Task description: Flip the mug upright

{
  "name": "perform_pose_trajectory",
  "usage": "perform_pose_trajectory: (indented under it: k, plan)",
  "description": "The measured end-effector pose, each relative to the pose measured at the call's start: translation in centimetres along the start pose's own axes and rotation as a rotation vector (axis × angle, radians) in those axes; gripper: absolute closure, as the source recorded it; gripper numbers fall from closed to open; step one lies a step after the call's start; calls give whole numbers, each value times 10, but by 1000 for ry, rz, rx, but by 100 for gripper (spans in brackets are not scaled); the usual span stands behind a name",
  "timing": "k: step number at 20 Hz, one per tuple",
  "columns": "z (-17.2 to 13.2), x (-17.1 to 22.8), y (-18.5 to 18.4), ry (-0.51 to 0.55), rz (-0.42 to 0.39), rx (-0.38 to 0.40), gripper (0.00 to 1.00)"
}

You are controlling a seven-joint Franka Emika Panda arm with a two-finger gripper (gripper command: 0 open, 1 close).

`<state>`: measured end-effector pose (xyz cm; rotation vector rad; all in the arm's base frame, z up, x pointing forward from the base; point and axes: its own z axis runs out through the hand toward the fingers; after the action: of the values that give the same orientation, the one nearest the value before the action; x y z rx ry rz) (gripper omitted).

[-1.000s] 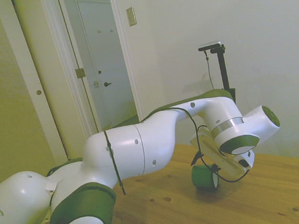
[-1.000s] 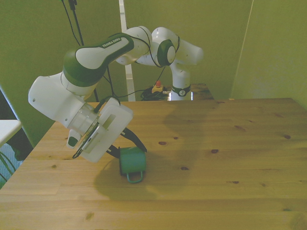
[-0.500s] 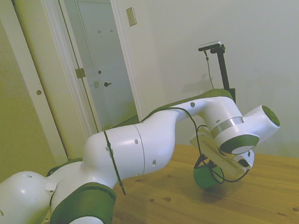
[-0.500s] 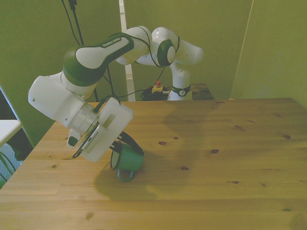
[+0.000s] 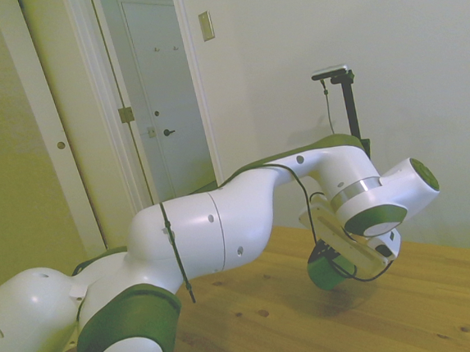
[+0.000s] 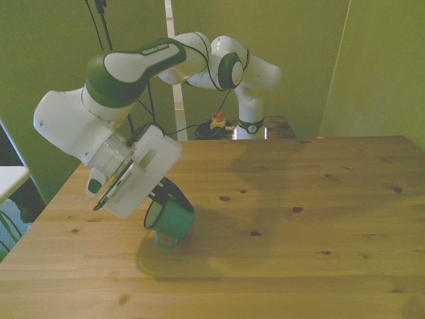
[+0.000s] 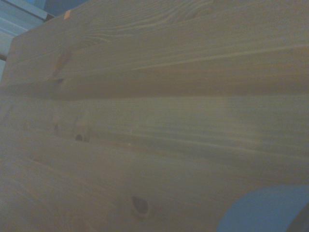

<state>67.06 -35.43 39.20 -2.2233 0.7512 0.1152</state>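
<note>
Front view shows the gripper [image 6: 161, 197] squeezing the green mug [image 6: 169, 220] by its rim. Mug is tilted, lifted off the wooden table [image 6: 299, 246], handle at 6 o'clock.

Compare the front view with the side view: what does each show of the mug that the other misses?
Front view only: the teal-green cylindrical mug's open mouth with dark rim, its small handle pointing down, and the black pincer clamped on its rim. Side view only: a doorway behind the white arm; here the gripper hides part of the mug. Both: the mug held tilted over the wooden table.
</note>
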Motion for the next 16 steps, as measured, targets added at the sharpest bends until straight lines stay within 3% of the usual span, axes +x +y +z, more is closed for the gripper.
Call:
perform_pose_trajectory:
  k: [6, 16]
  plan:
    - [-36, -24, -26, 107, -39, -99, 100]
    - [-19, -70, -55, 218, -109, -215, 100]
